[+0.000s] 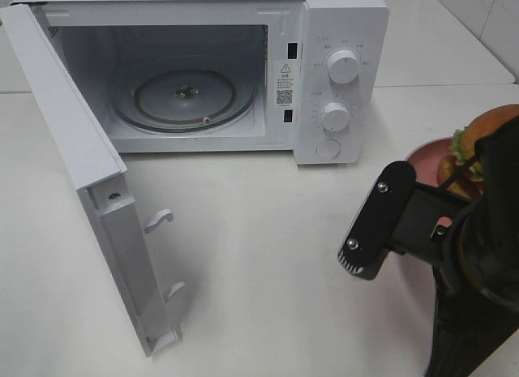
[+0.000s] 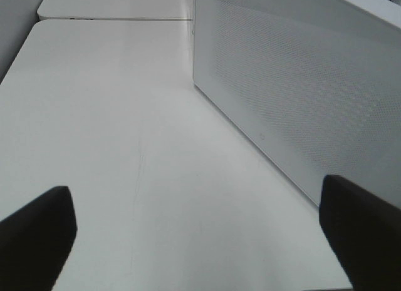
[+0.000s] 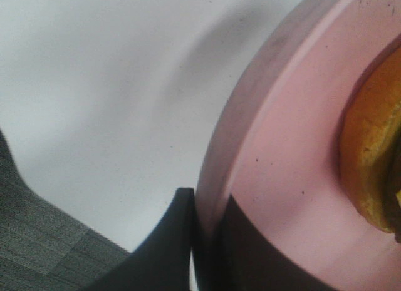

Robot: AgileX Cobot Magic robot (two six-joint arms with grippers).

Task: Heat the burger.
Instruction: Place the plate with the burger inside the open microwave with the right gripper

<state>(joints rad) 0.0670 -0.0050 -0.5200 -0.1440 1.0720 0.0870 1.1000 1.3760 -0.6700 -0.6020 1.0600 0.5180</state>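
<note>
The burger, with its brown bun and green lettuce, sits on a pink plate at the right edge of the exterior view, partly hidden behind my right arm. In the right wrist view my right gripper is shut on the plate's rim, one finger above and one below, with the burger's bun just past it. My left gripper is open and empty over bare table, beside the outer face of the microwave door. It does not show in the exterior view.
The white microwave stands at the back with its door swung wide open to the left. A glass turntable lies inside. Two knobs are on its right panel. The table edge and grey floor lie near the plate.
</note>
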